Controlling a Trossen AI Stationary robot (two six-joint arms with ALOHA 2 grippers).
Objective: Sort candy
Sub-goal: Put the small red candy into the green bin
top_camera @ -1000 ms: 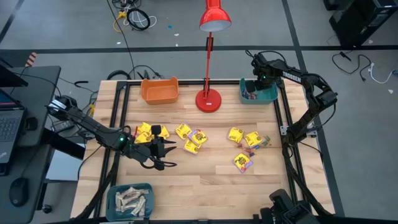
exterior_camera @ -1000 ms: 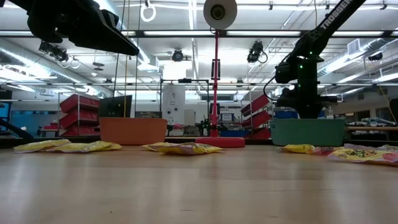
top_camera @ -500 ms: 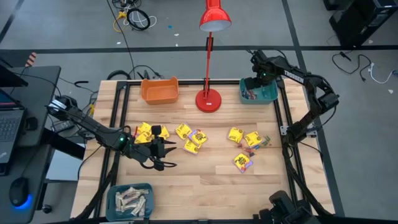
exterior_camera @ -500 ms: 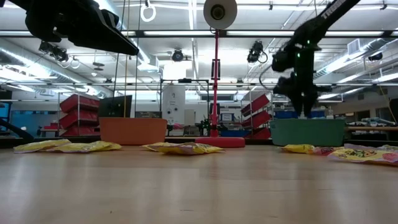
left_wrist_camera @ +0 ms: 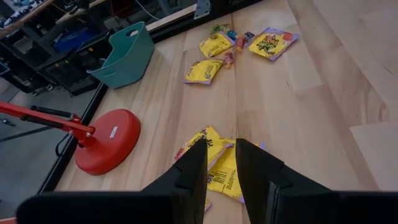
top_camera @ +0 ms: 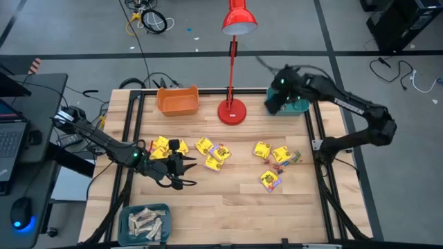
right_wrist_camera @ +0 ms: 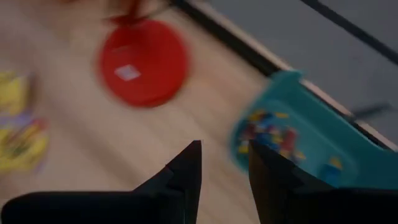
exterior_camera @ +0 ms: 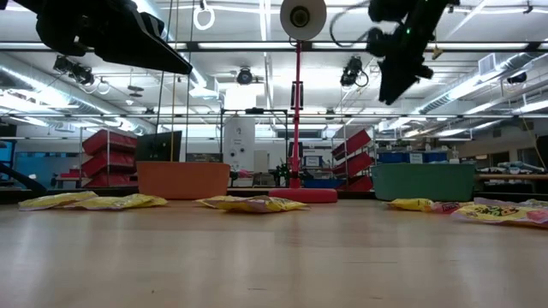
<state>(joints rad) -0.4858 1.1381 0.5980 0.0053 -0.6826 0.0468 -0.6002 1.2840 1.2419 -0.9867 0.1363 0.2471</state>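
Your right end effector (top_camera: 275, 99) raised above teal bin (top_camera: 299, 105) at bench (top_camera: 228, 200) far edge, fingers (right_wrist_camera: 186, 168) slightly apart, nothing between. Small candy pieces (right_wrist_camera: 273, 135) inside that bin, below it. Your left end effector (top_camera: 185, 173) well above bench, fingers parted, empty; yellow candy packets (left_wrist_camera: 217, 163) just ahead, untouched.

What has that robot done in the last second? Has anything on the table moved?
The right gripper was down in the teal bin at the back of the table; it has lifted out and swung toward the red lamp. Its fingers are apart with nothing between them. The left gripper has stayed beside the yellow packets, and the candy on the table has not shifted.
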